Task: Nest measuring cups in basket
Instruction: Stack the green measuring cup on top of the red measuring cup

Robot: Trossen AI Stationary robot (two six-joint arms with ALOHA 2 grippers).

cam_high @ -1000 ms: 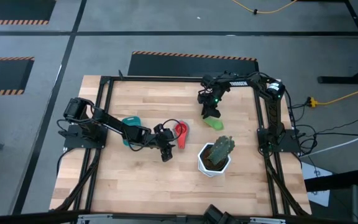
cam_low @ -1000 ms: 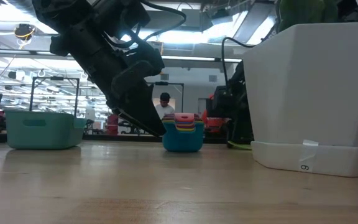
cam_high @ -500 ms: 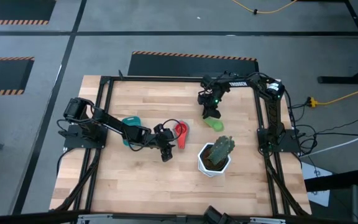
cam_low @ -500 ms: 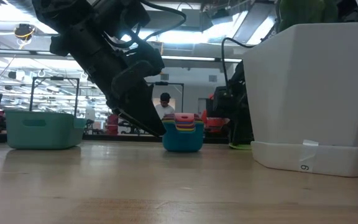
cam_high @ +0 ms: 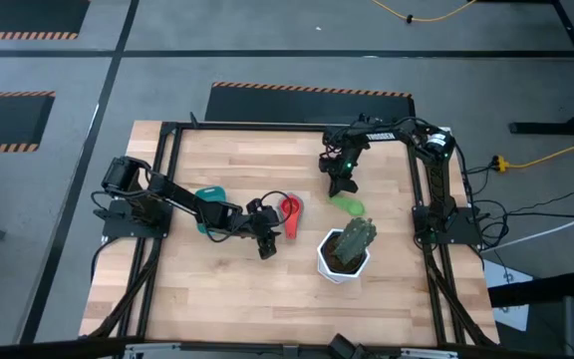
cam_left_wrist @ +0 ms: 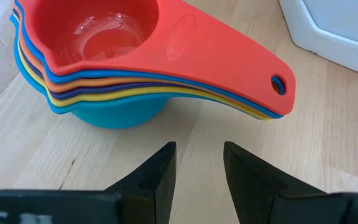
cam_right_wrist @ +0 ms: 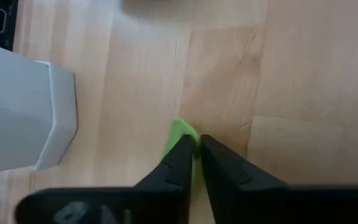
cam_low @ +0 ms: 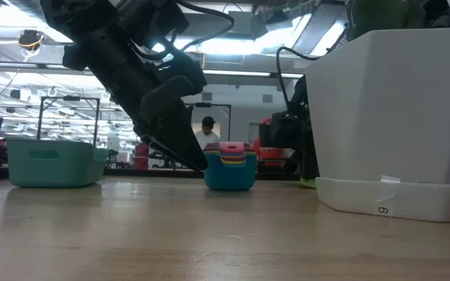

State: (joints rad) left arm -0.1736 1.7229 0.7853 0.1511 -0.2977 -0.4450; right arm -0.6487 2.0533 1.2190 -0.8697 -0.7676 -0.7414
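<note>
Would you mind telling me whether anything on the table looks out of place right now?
Yes: the green measuring cup lies alone near the white plant pot, apart from the nested stack of cups. The teal basket stands apart too, so no cups are visibly in it.

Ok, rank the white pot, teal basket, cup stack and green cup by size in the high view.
1. White pot, clearly largest.
2. Teal basket, partly hidden under the left arm.
3. Cup stack and green cup: too alike to rank.

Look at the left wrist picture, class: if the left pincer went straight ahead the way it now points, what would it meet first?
Probably the table top: the left pincer points at the bare wood, under the red cup's handle. Depth is uncertain.
</note>
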